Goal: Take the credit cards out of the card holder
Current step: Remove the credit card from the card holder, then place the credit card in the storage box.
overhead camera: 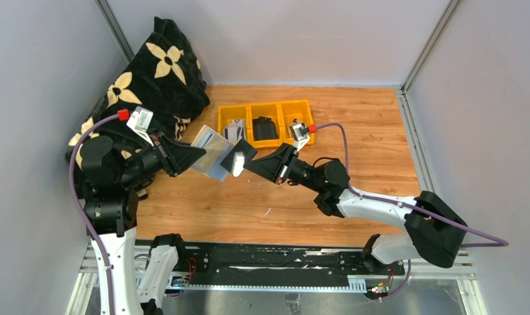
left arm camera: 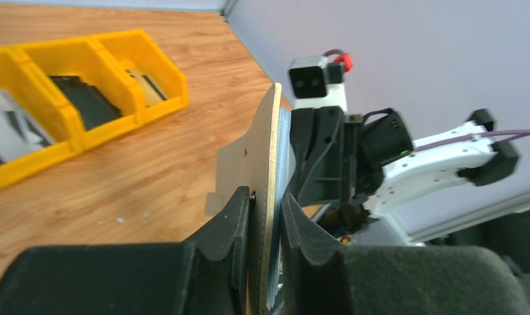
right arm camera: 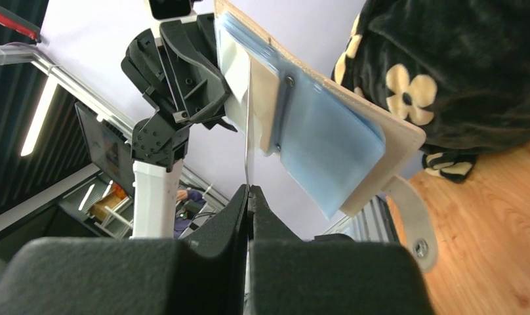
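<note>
My left gripper (overhead camera: 198,152) is shut on the edge of the card holder (overhead camera: 211,152) and holds it open above the table. In the left wrist view the fingers clamp (left arm camera: 267,211) its beige cover (left arm camera: 265,147). My right gripper (overhead camera: 241,156) is shut on a thin black credit card (overhead camera: 237,164) at the holder's right side. The right wrist view shows that card edge-on (right arm camera: 248,164), running from the shut gripper (right arm camera: 249,191) up in front of the holder's pale blue sleeves (right arm camera: 328,144). The snap tab (right arm camera: 413,223) hangs down. More cards (overhead camera: 234,130) lie in the left yellow bin.
Three joined yellow bins (overhead camera: 273,105) stand at the back middle; a black item (overhead camera: 264,128) lies in the middle one. A black cloth with cream flowers (overhead camera: 161,72) fills the back left corner, close behind the left arm. Grey walls enclose the wooden table (overhead camera: 354,151).
</note>
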Controlling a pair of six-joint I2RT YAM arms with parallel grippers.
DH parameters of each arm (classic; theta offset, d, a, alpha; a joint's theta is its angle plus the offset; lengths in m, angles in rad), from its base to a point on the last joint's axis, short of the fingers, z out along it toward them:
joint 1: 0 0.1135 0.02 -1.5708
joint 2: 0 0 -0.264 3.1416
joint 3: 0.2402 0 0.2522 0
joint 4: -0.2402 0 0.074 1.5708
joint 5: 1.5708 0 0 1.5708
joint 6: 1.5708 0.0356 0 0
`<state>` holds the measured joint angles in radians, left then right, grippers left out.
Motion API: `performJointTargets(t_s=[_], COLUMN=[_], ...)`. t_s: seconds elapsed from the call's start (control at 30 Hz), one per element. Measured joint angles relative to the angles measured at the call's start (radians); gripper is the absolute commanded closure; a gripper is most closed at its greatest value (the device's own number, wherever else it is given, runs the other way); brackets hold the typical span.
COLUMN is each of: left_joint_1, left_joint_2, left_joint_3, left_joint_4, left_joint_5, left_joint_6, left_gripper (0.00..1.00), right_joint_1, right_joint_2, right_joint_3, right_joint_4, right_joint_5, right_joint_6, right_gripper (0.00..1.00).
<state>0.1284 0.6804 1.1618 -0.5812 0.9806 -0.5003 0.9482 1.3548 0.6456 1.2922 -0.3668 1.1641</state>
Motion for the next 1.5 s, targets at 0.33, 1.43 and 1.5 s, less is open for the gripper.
performJointTargets(t_s=[0.33,1.43,1.5], left_joint_1=[0.000,0.000,0.000], left_joint_2=[0.025,0.060,0.061], left_joint_3=[0.047,-0.007,-0.018], left_joint_4=[-0.134,-0.066,-0.045], left_joint_5=[-0.146,0.105,0.117], left_joint_6=[0.191,0.095,0.074], left_gripper=[1.00,1.00,1.00], right_joint_1=[-0.226,-0.493,-0.493], right_joint_2=[-0.150,0.853,0.882], right_joint_3=[0.003,1.217,1.257], right_joint_4=[-0.314,-1.531,-1.548], right_joint_5=[-0.127,-0.156,-0.151], right_joint_6=[-0.063,-0.774,-0.783], right_gripper=[1.00,1.00,1.00])
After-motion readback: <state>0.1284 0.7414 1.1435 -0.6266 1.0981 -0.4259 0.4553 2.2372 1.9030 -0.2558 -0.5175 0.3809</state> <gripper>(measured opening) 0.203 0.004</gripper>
